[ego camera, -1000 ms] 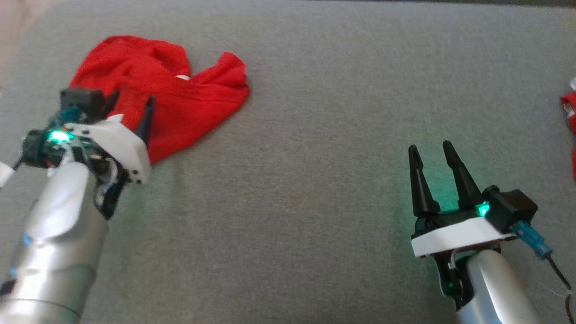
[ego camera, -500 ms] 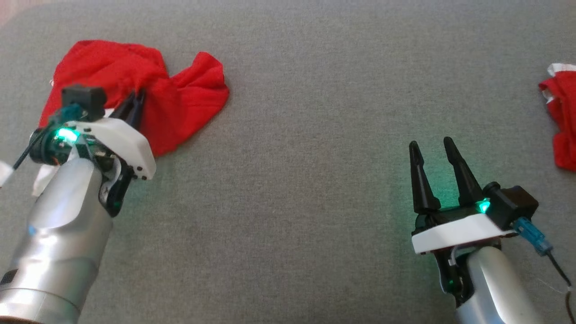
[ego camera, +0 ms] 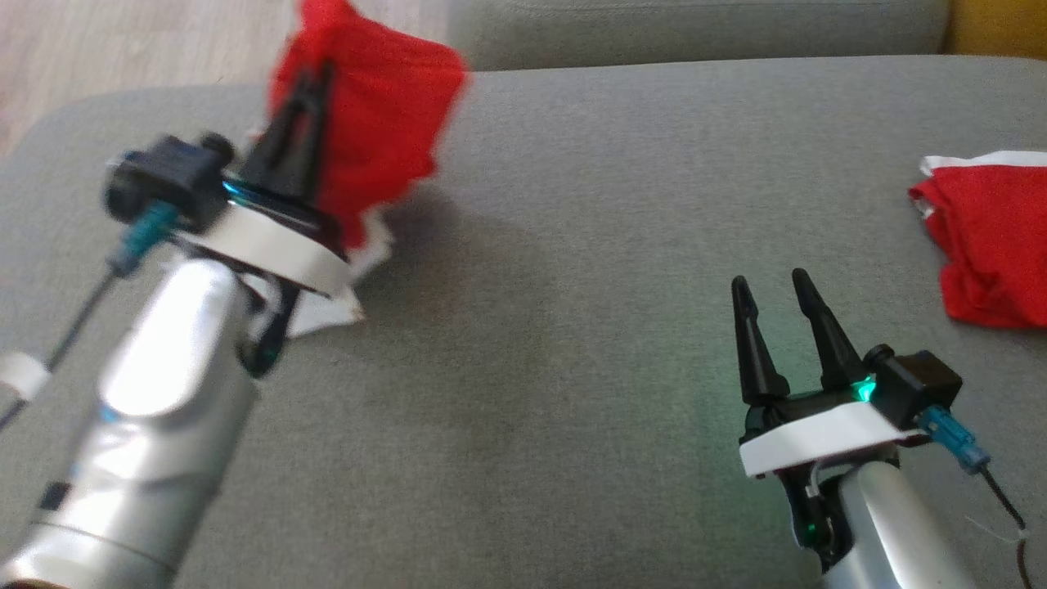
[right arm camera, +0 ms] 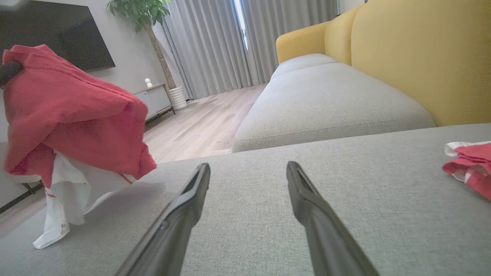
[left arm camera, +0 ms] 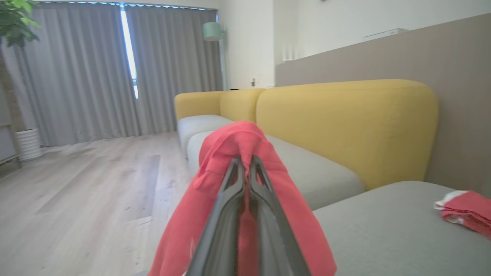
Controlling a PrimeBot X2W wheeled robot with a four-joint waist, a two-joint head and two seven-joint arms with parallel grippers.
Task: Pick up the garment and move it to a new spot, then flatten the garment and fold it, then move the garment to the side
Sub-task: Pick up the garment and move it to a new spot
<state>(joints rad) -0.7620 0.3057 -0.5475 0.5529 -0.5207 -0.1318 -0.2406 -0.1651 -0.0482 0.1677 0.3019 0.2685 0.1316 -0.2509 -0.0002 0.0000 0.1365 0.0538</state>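
The crumpled red fabric garment [ego camera: 384, 106] is being held over the grey sofa cushion [ego camera: 532, 343] by the closed left hand [ego camera: 321, 75], the right hand [ego camera: 769, 282] open. Dropping is probably being risked by the narrow pinch.

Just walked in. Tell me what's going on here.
The robot's left gripper is shut on a red garment and holds it up above the grey sofa cushion. The garment's white lower part hangs down to the cushion. The right gripper is open and empty, low over the cushion. Another red cloth lies bunched at the cushion's right side. No flattening or folding is done yet.
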